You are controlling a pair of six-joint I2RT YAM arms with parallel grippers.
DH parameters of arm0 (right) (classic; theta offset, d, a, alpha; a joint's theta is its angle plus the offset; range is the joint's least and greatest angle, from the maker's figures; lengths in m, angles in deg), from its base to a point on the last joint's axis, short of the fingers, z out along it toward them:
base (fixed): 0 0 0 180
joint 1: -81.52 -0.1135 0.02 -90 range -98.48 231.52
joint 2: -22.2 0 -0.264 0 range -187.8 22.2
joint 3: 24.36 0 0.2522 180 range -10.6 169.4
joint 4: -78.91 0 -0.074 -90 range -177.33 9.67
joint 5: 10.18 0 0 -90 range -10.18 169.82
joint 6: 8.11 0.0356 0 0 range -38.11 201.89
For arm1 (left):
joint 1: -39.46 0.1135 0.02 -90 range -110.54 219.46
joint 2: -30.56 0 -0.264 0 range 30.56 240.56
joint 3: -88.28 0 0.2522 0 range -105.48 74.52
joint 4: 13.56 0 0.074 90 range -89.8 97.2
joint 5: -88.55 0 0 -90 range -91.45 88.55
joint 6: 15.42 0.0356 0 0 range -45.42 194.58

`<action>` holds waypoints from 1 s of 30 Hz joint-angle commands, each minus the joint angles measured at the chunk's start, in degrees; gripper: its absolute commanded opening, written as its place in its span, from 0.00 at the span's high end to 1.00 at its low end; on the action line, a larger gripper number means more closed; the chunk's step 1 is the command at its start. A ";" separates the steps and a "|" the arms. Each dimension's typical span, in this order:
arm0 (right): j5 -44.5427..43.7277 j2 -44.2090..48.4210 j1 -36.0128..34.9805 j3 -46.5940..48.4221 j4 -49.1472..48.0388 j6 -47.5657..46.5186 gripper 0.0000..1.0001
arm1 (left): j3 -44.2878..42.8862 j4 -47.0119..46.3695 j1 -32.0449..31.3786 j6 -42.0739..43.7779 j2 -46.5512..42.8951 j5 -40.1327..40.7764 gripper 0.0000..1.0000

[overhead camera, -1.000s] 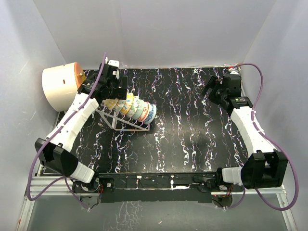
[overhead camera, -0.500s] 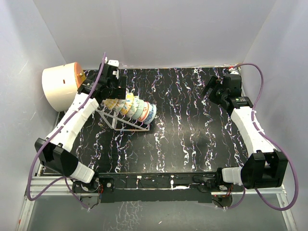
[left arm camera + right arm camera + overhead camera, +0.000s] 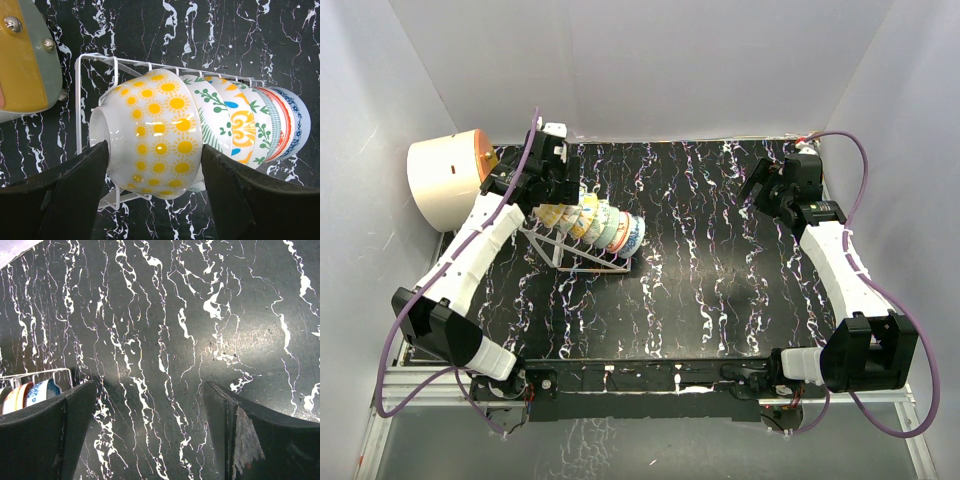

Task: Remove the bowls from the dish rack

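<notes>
Logged left fingers [image 3: 65,195] open wide astride the yellow-sunned white ceramic bowl [image 3: 155,135] in the white wire rack [image 3: 95,59], gripping nothing; judged best closed squarely, then lifted clear.

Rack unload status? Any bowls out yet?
Done: nothing; all six bowls sit in the dish rack. In hand: the left claw, open, straddles the yellow sun bowl at the end of the row, not lifted. The right claw hangs open and empty over the table. Left: every bowl.
</notes>
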 commanded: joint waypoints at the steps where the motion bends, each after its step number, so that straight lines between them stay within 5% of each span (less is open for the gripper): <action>1: 0.35 1.08 0.44 -0.44 -3.18 -0.39 0.09 | -0.86 1.14 -0.25 -0.11 -0.41 0.98 0.29; 13: 0.55 1.29 0.55 -0.93 -3.26 -0.05 0.10 | -1.52 1.95 -0.25 0.31 -0.37 1.82 0.47; 30: 1.20 1.14 0.64 -0.75 -3.21 -0.29 0.10 | -4.31 3.26 -0.40 0.74 0.20 4.14 0.51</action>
